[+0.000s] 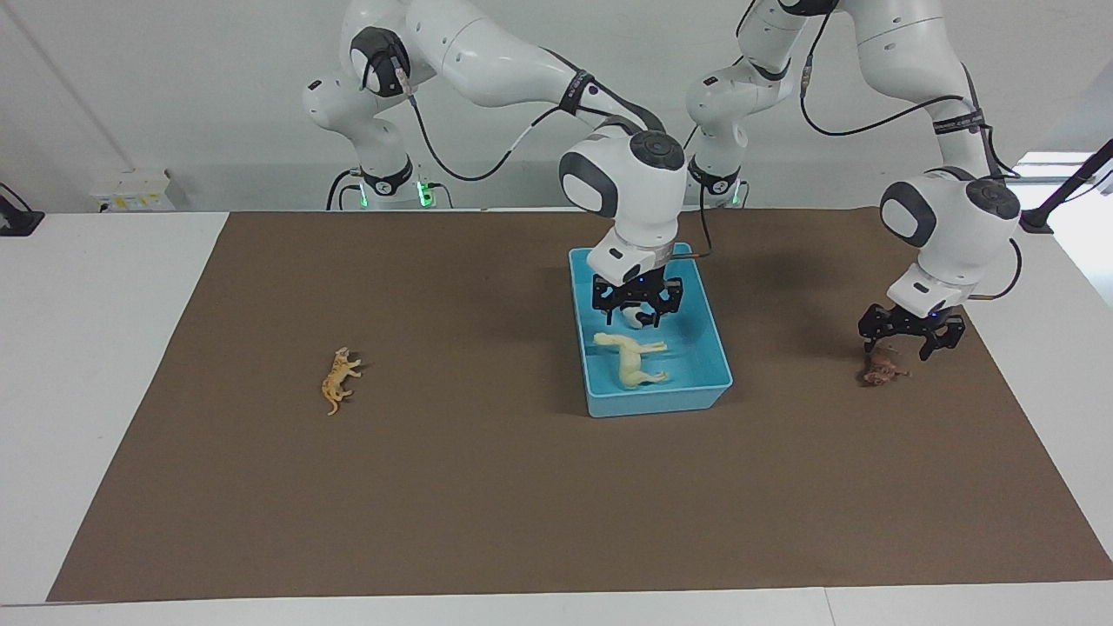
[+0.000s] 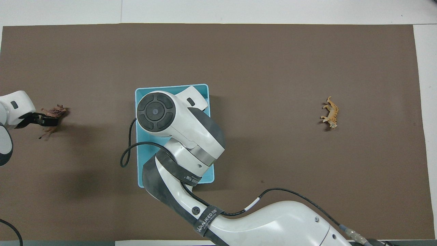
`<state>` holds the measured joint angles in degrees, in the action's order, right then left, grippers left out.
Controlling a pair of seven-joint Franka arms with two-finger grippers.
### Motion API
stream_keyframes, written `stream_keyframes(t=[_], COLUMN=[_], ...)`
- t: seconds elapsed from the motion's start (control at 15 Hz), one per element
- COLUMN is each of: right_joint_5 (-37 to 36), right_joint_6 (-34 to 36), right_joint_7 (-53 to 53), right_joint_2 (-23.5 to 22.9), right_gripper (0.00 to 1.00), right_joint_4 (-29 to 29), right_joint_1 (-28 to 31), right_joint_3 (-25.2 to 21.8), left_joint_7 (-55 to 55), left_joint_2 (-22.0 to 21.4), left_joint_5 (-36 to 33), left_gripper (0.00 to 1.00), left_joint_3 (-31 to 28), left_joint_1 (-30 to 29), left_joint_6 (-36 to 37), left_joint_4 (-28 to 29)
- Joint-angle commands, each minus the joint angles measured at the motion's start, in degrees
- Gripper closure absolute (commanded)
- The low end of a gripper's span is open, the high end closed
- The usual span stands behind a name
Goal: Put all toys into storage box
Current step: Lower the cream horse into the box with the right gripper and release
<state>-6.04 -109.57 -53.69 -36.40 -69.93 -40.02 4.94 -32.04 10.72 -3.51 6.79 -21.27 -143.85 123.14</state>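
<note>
The light blue storage box (image 1: 706, 384) stands mid-table; its rim also shows in the overhead view (image 2: 205, 89). The cream-white horse (image 1: 632, 356) lies on its side in the box. My right gripper (image 1: 637, 311) hangs above the box, fingers spread, with the black-and-white panda (image 1: 642, 318) between them. My left gripper (image 1: 899, 349) is open just over the brown lion (image 1: 883, 373), which lies toward the left arm's end of the table (image 2: 54, 112). The orange tiger (image 1: 339, 379) lies on the mat toward the right arm's end (image 2: 330, 113). In the overhead view the right arm hides the box's contents.
A brown mat (image 1: 487, 487) covers most of the white table (image 1: 87, 348). The right arm's wrist (image 2: 170, 119) stretches over the box. A black mount (image 1: 17, 217) sits at the table's corner by the right arm's end.
</note>
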Motion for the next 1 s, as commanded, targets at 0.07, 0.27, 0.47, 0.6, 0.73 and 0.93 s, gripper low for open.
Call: stream_keyframes(t=[0.07, 0.27, 0.47, 0.6, 0.73, 0.93], right_joint_5=[0.1, 0.3, 0.1, 0.1, 0.1, 0.1], right_joint_6=[4.4, 9.7, 8.7, 6.3, 1.1, -11.3], right_joint_7=[4.1, 13.9, 16.9, 18.4, 17.7, 18.0], right_joint_2=[4.8, 8.1, 9.2, 10.8, 13.4, 18.0], right_gripper=[0.0, 0.0, 0.0, 0.0, 0.0, 0.0], right_joint_4=[0.4, -0.3, -4.4, -9.1, -16.6, -30.7], right_joint_1=[4.7, 14.2, 22.9, 27.2, 31.0, 36.1], right_joint_3=[-2.3, -2.4, -2.5, -2.6, -2.6, -2.6], left_joint_7=[-0.5, -0.6, -0.6, -0.6, -0.6, -0.5], left_joint_2=[0.6, 1.2, 1.3, 1.3, 1.3, 1.3], left_joint_5=[-1.1, -1.1, -1.1, -1.1, -1.1, -1.1], left_gripper=[0.0, 0.0, 0.0, 0.0, 0.0, 0.29], left_joint_3=[0.6, 0.4, 0.3, 0.3, 0.3, 0.3], left_joint_1=[-1.4, -2.4, -2.4, -2.7, -2.6, -2.6], left_joint_6=[-5.3, -5.4, -5.7, -6.7, -7.7, -7.7], left_joint_4=[4.0, 4.1, 4.7, 6.0, 6.8, 7.2])
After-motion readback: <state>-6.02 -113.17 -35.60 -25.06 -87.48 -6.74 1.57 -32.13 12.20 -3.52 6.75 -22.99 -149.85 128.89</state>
